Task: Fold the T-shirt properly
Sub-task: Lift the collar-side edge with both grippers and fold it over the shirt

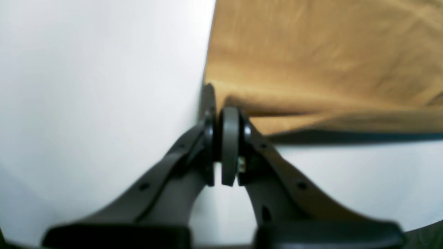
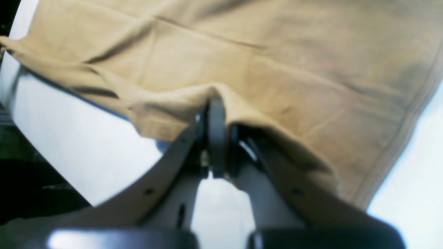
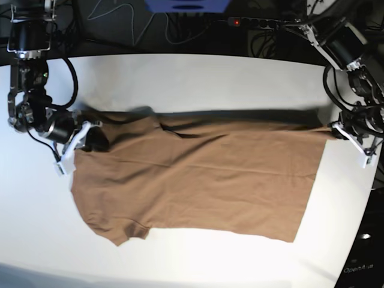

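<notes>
The tan-brown T-shirt (image 3: 198, 180) lies spread widthwise on the white table (image 3: 198, 72), a short sleeve at the near left. Its far edge is raised off the surface and throws a shadow behind it. My right gripper (image 3: 95, 138) is at the shirt's far left end, shut on a pinched fold of the T-shirt (image 2: 277, 52); in the right wrist view the right gripper (image 2: 216, 105) shows cloth bunched over its tips. My left gripper (image 3: 337, 131) is at the far right corner. In the left wrist view the left gripper (image 1: 218, 102) is shut on the corner of the T-shirt (image 1: 311, 52).
Cables and a power strip (image 3: 252, 22) with a red light lie beyond the table's far edge, beside a blue object (image 3: 187, 5). White tabletop (image 1: 86, 103) runs left of the left gripper. The table's curved near edge (image 2: 62, 180) borders dark floor.
</notes>
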You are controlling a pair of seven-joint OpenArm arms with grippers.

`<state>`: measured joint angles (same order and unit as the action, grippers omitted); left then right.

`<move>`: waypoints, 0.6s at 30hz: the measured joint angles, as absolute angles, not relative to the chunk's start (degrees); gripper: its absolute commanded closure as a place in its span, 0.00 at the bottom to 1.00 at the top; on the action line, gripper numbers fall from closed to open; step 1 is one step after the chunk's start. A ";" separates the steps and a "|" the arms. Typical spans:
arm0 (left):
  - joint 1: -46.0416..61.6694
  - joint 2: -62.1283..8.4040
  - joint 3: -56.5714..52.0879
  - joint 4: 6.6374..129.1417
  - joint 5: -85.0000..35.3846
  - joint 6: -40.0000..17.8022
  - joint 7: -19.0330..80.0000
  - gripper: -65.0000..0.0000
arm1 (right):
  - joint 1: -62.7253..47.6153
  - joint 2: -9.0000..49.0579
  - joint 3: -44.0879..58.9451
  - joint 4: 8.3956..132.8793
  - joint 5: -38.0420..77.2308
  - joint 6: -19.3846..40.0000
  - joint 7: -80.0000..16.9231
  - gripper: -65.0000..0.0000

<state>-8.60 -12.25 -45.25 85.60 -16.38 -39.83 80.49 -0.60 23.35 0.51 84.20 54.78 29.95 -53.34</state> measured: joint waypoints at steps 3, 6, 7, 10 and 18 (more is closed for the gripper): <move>-10.09 -11.94 -43.79 85.10 -15.20 -39.81 80.86 0.96 | 1.10 23.16 0.62 84.01 53.87 29.91 -54.19 0.99; -11.73 -11.64 -40.60 86.13 -17.23 -39.86 79.90 0.96 | 2.37 23.46 0.78 84.07 54.41 29.95 -53.12 0.99; -12.08 -11.49 -40.07 86.13 -16.99 -39.86 79.94 0.96 | 2.50 23.53 0.82 84.07 53.84 29.95 -53.39 0.99; -11.49 -11.73 -38.70 86.67 -16.23 -39.86 80.47 0.96 | 2.24 23.79 0.91 84.07 53.84 29.95 -53.54 0.99; -14.44 -12.08 -32.32 83.77 -17.04 -39.88 75.88 0.96 | 4.29 22.72 1.04 84.03 48.77 30.00 -53.06 0.99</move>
